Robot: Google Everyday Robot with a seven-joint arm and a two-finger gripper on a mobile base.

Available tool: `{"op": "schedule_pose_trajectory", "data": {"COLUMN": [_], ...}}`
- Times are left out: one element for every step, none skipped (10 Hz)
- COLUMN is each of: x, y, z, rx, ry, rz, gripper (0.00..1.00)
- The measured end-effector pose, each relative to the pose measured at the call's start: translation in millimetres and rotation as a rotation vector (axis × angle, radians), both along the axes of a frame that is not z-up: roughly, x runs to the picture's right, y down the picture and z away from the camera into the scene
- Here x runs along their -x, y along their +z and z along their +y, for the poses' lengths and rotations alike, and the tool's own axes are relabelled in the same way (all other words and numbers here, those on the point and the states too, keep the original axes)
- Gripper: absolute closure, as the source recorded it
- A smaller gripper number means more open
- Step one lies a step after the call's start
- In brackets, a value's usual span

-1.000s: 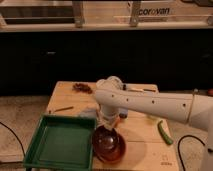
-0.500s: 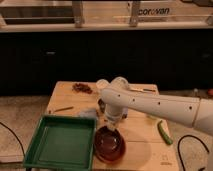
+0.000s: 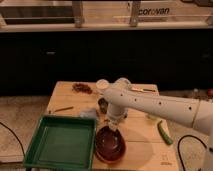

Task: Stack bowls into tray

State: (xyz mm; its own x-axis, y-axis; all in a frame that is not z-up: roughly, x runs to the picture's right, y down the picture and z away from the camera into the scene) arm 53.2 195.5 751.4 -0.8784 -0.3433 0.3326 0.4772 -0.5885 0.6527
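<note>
End effector [image 3: 114, 125] lowered over far rim of nested bowls [image 3: 110, 146]; whether anything is gripped cannot be told. Bowls seen upright, mouths up, directly below and slightly nearer on the table [image 3: 145, 150]. Tray [image 3: 60, 142] laid flat to its left, just beside bowls; long axis unclear.

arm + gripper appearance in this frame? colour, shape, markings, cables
Arm: smooth white tubular shell, bulbous rounded joint near the wrist end, a few small dark dots along the long link. No cables or lettering visible on it. Gripper: short, whitish-grey, pale beige at the tip, just above the bowls, right of the tray.
</note>
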Motion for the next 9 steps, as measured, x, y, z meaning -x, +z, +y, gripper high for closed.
{"op": "schedule_pose_trajectory", "data": {"x": [-2.0,-3.6,-5.3,-7.6,-9.5,-9.1,-8.2,-7.3,-6.2], "y": [1.4,2.7,3.7,4.1,4.5,4.6,4.2,3.9,3.2], "z": [0.9,2.1,3.3,4.2,5.3,6.2,6.8,6.5,6.0], "rx": [0.005,0.011,0.017,0.02,0.023,0.025,0.024,0.02,0.014], "ry": [0.006,0.012,0.021,0.026,0.03,0.031,0.031,0.032,0.035], "rz": [0.007,0.012,0.013,0.013,0.015,0.013,0.01,0.007,0.007], "gripper": [0.72,0.61,0.49,0.4,0.31,0.22,0.2,0.2,0.2]}}
